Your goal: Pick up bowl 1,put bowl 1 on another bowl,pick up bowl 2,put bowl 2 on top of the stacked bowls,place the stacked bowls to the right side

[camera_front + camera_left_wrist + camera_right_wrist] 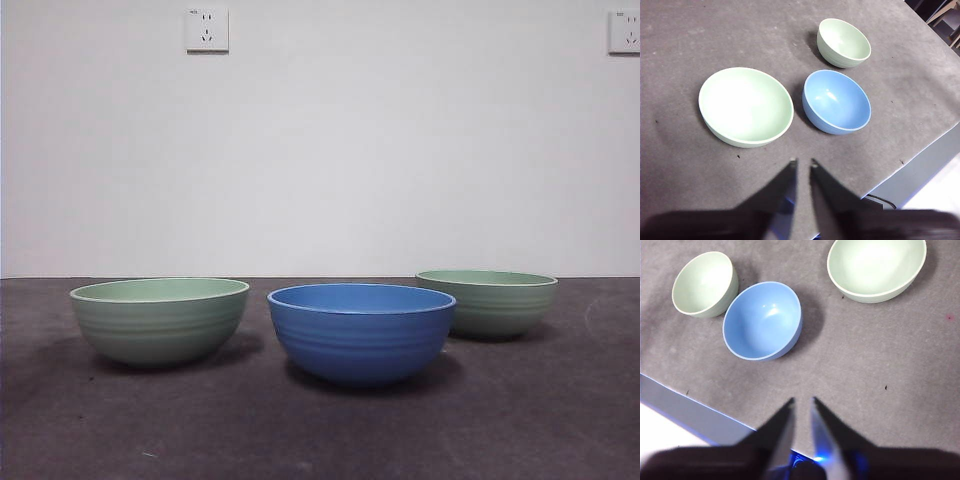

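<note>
On the dark grey table (pixel 320 440) in my front view, I see three empty bowls standing upright and apart, none stacked. The blue bowl (pixel 361 333) sits nearest the camera in the middle, one pale green bowl (pixel 160 318) to its left and the other pale green bowl (pixel 488 301) to its right and farther back. Two wall sockets (pixel 207 29) hang on the white wall behind; no arm shows here.

From my left wrist camera, the left gripper (pixel 802 162) hovers above bare table, its jaws nearly pressed together with only a thin slit, gripping nothing. All three bowls lie beyond it.

From my right wrist camera, the right gripper (pixel 802 401) hangs over the table near its edge, jaws likewise drawn almost together and empty, well clear of the bowls.
</note>
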Robot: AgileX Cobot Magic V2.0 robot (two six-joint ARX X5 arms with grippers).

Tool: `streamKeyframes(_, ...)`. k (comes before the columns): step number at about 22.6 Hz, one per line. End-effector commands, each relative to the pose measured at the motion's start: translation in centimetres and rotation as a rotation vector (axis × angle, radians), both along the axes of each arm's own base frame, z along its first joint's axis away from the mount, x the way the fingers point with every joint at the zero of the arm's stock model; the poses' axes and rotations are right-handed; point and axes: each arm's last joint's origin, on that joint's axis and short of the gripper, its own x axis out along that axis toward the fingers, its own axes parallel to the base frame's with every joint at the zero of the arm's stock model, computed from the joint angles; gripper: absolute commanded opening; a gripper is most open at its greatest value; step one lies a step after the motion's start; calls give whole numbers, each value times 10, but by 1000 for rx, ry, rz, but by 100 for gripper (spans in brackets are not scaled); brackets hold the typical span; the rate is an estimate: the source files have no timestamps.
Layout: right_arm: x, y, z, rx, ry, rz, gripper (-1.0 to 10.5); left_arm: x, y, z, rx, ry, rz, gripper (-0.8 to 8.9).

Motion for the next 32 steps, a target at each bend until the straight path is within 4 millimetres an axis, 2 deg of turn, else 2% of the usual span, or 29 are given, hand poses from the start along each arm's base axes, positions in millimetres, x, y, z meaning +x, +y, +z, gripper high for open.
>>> streamKeyframes(1, 0, 0, 1, 7, 0, -11, 456, 0, 0, 1, 5, -13, -14, 581)
streamKeyframes(3, 0, 0, 1, 9, 1, -13, 566, 0, 0, 1, -2, -6, -7, 598)
streamKeyframes(13, 7, 1, -1, 20, 34, -33, 567, 0, 0, 2, -10, 0, 1, 598)
streamKeyframes(17, 19, 2, -1, 45, 27, -68, 567, 0, 0, 2, -11, 2, 4, 598)
streamKeyframes(24, 61, 3, -8, 60, 1, -193, 564, 0, 0, 2, -11, 3, 3, 598)
streamKeyframes(32, 128, 8, -43, 47, 89, -258, 562, -1, 0, 1, -13, 4, 2, 598)
